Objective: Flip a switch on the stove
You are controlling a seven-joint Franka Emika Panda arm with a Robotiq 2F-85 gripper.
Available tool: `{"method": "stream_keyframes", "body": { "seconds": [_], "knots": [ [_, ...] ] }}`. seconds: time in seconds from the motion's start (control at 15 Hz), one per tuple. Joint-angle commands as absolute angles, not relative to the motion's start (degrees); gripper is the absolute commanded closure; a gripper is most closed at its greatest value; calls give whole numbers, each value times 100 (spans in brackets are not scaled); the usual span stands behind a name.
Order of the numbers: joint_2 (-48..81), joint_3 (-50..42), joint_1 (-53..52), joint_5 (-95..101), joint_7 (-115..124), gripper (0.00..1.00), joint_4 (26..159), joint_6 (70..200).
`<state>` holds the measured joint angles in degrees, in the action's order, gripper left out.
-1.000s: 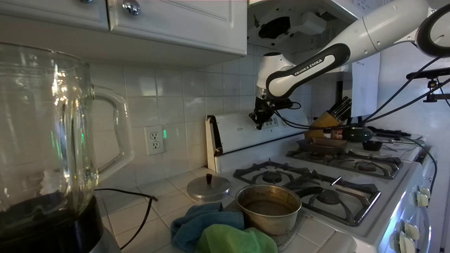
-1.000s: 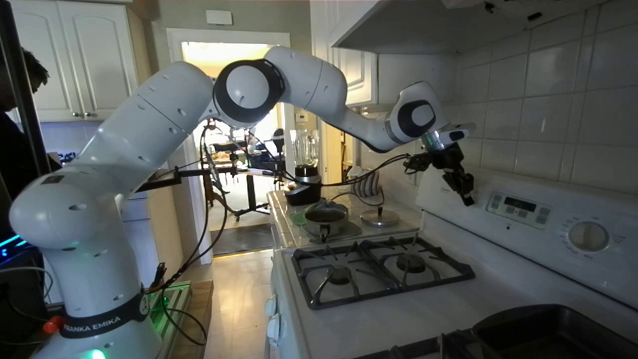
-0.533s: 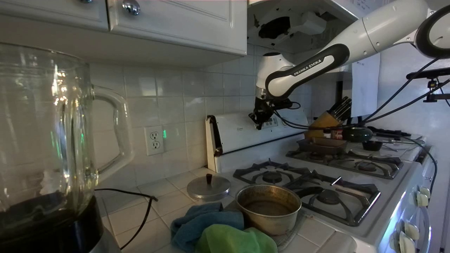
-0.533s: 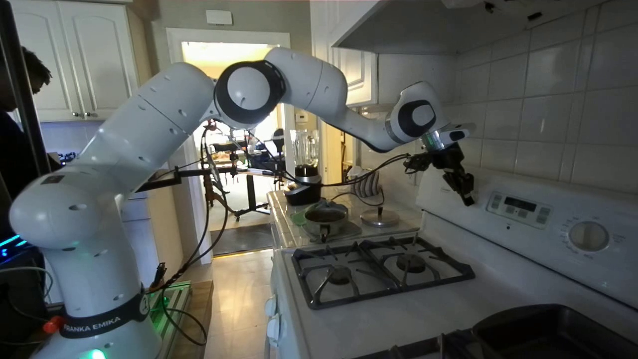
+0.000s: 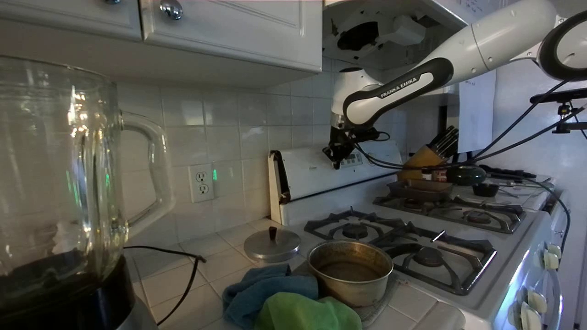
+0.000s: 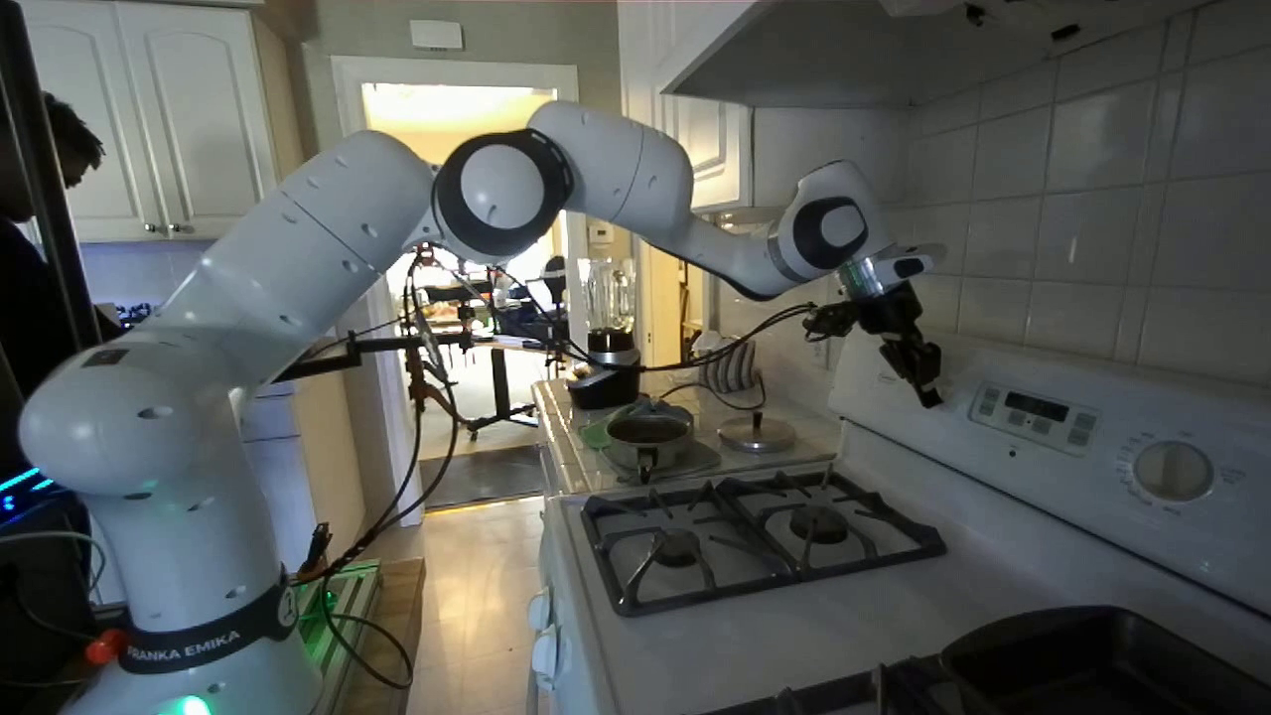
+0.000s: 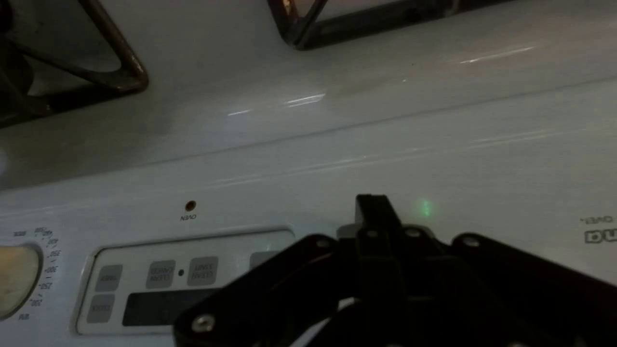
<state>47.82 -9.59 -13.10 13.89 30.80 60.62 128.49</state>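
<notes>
The white stove (image 5: 316, 176) shows in both exterior views, with black grates and an upright back panel (image 6: 993, 487). The panel bears a grey keypad with a dark display (image 6: 1036, 406) and a round dial (image 6: 1173, 471). In the wrist view the keypad (image 7: 140, 270) is at lower left and part of the dial (image 7: 14, 279) at the left edge. My gripper (image 6: 930, 399) is shut and empty, pointing down in front of the panel beside the keypad. In the wrist view the gripper (image 7: 372, 197) covers part of the keypad's right end. I cannot tell whether it touches the panel.
A dark pan (image 6: 1112, 655) sits on the nearer grate in an exterior view. A pot (image 5: 351, 272), a lid (image 5: 272, 243) and cloths (image 5: 302, 311) lie on the tiled counter beside the stove. Front knobs (image 5: 550, 256) line the stove's front. The range hood (image 6: 824, 60) hangs above.
The arm's elbow has sunk slightly. The gripper has shifted very slightly, a little away from the keypad in the exterior views. It stays shut, and the stove looks the same.
</notes>
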Motion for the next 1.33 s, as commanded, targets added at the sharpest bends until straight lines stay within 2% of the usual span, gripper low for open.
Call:
{"method": "stream_keyframes", "body": {
  "seconds": [0.0, 1.27],
  "knots": [
    [5085, -909, -1262, 1296, 3058, 100, 5458, 12841],
    [4881, -916, -1297, 1333, 3012, 100, 5613, 12590]
  ]
}}
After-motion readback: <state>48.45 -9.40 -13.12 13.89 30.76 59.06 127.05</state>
